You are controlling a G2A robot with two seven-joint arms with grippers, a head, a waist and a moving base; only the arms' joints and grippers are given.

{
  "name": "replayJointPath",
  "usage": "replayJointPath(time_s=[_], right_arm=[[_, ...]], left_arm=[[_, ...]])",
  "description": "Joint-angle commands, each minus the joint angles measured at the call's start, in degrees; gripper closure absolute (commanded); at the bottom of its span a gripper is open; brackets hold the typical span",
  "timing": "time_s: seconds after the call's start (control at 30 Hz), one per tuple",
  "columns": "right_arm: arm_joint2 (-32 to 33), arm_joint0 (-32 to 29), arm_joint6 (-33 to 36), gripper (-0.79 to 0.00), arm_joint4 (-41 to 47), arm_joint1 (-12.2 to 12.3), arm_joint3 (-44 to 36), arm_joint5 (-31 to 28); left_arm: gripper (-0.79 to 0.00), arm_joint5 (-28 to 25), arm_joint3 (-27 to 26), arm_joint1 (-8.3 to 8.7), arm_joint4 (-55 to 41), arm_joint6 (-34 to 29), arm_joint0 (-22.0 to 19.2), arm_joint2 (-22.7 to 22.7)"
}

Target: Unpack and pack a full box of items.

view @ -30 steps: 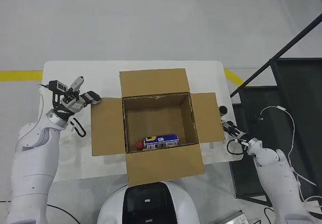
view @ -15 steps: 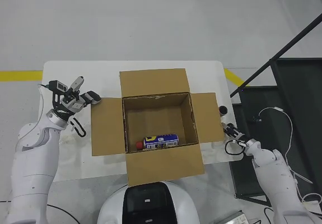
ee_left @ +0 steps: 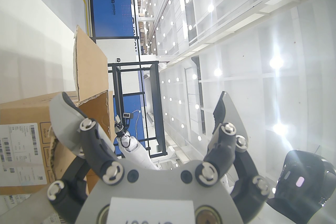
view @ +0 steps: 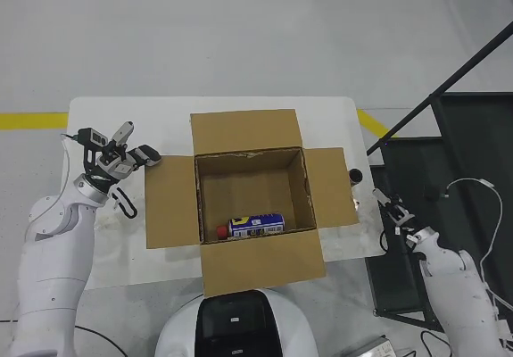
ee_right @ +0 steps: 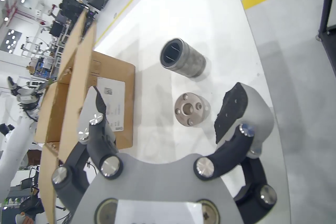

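Now the right end effector (view: 388,203), open and empty, has drawn back from the box (view: 247,130); left end effector (view: 138,143) stays open.

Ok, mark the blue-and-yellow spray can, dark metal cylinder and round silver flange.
Spray can (view: 258,225), top view, body.
Dark metal cylinder (ee_right: 187,62), right wrist view, side wall.
Silver flange (ee_right: 196,114), right wrist view, flat face.

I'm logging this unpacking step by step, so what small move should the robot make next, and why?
Probably swing the right gripper over the box and lower it toward the spray can. That gripper is open and empty above the table, where a flanged disc and a metal sleeve already sit outside the box, while the can lies alone on the box floor.
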Motion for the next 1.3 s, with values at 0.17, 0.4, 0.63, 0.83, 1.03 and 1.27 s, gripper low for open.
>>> replayJointPath(time_s=[0.17,0.4,0.63,0.83,1.03,1.27], right_arm=[[1.29,-6.34,1.83,-0.785,-0.37,0.41,-20.47,-0.83],[-5.96,-2.90,4.46,-0.785,-9.29,-0.04,-34.40,9.72],[-18.07,3.24,4.72,-0.785,-22.92,-1.18,-39.49,19.31],[-24.38,7.12,9.80,-0.785,-28.02,-1.36,-38.24,15.78],[-24.38,7.12,9.80,-0.785,-28.02,-1.36,-38.24,15.78],[-24.22,7.05,9.59,-0.785,-28.03,-1.35,-38.04,16.03]], left_arm=[[-0.785,0.00,0.00,0.00,0.00,0.00,0.00,0.00],[-0.785,0.00,0.00,0.00,0.00,0.00,0.00,0.00],[-0.785,0.00,0.00,0.00,0.00,0.00,0.00,0.00],[-0.785,0.00,0.00,0.00,0.00,0.00,0.00,0.00],[-0.785,0.00,0.00,0.00,0.00,0.00,0.00,0.00],[-0.785,0.00,0.00,0.00,0.00,0.00,0.00,0.00]])
